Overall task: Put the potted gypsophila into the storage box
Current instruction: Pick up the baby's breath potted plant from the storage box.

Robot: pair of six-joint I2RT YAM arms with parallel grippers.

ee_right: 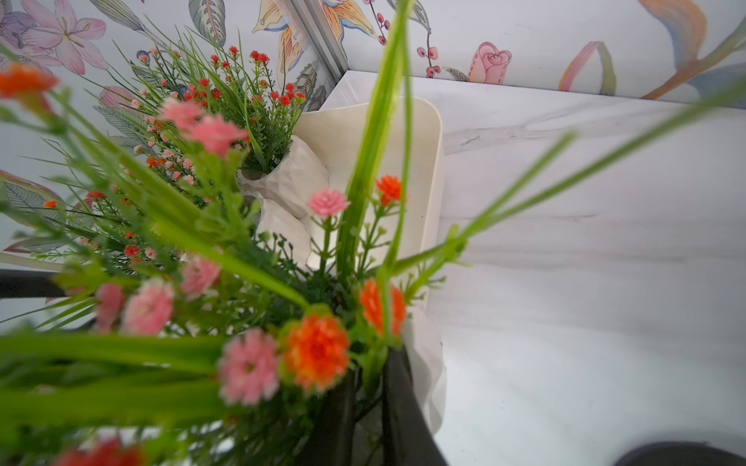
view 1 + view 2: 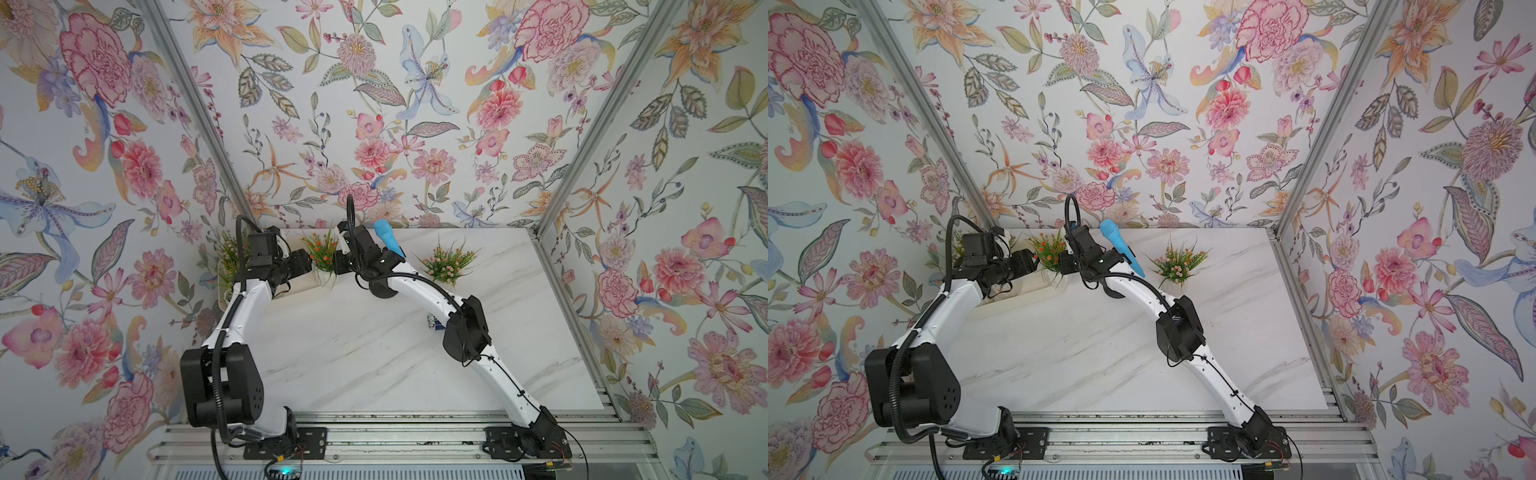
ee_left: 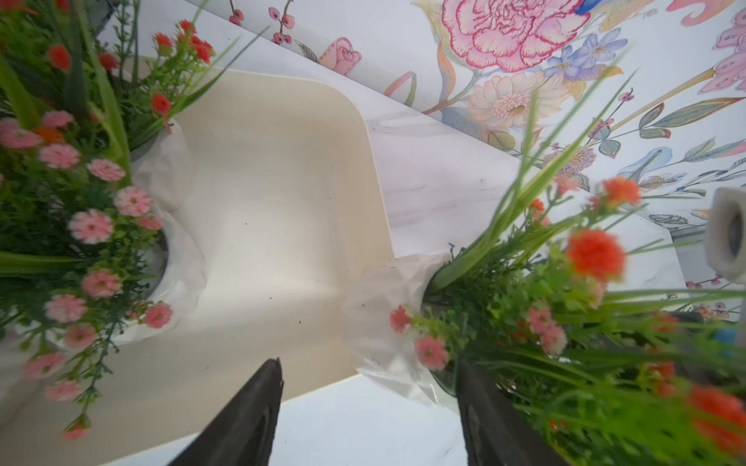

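Observation:
The cream storage box (image 2: 300,287) lies at the table's back left, with potted gypsophila (image 3: 93,226) standing in its left part and bare floor (image 3: 262,210) towards its right end. My right gripper (image 1: 368,403) is shut on the rim of another potted gypsophila (image 2: 321,250), orange and pink flowered, in a white pot (image 1: 426,363) at the box's right end. My left gripper (image 3: 368,363) is open beside that pot. One more potted gypsophila (image 2: 448,262) stands alone on the table to the right.
A blue stick-shaped object (image 2: 387,240) shows by my right wrist. A small blue and silver item (image 2: 432,322) lies partly under my right forearm. Flowered walls close in the marble table (image 2: 374,353) at the back and on both sides.

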